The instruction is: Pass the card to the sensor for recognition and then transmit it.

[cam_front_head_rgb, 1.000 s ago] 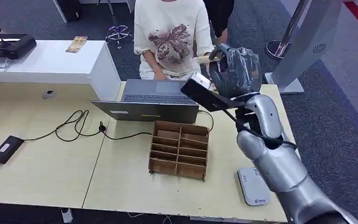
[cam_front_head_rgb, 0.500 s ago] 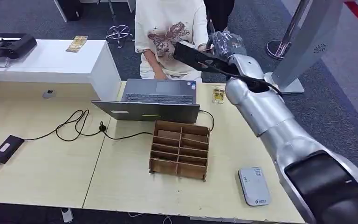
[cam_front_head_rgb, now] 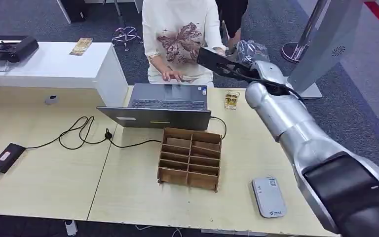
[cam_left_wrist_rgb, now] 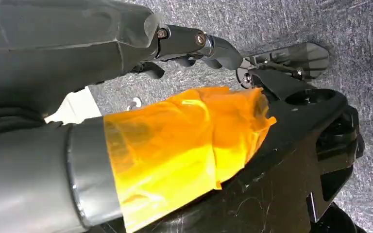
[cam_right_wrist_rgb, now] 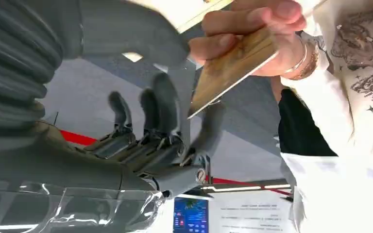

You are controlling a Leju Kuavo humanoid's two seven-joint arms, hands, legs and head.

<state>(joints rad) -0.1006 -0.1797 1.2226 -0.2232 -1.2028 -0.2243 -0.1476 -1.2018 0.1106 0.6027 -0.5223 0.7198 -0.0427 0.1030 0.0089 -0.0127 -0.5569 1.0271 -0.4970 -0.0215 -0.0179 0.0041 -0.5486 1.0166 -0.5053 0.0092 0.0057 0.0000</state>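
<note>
One card (cam_right_wrist_rgb: 233, 68) sits between the right hand (cam_right_wrist_rgb: 165, 126) and one person's hand (cam_right_wrist_rgb: 252, 39); whether the robot's fingers grip it is unclear. One laptop (cam_front_head_rgb: 165, 104) and one sensor (cam_front_head_rgb: 269, 196) lie on the table (cam_front_head_rgb: 44, 168); grey carpet surrounds it.

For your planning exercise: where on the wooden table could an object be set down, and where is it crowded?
Free: the wide patch between the black cable and the near edge, left of the wooden organizer; also the strip between organizer and white card reader. Crowded: the far edge, with laptop, small glass and the right hand.
</note>
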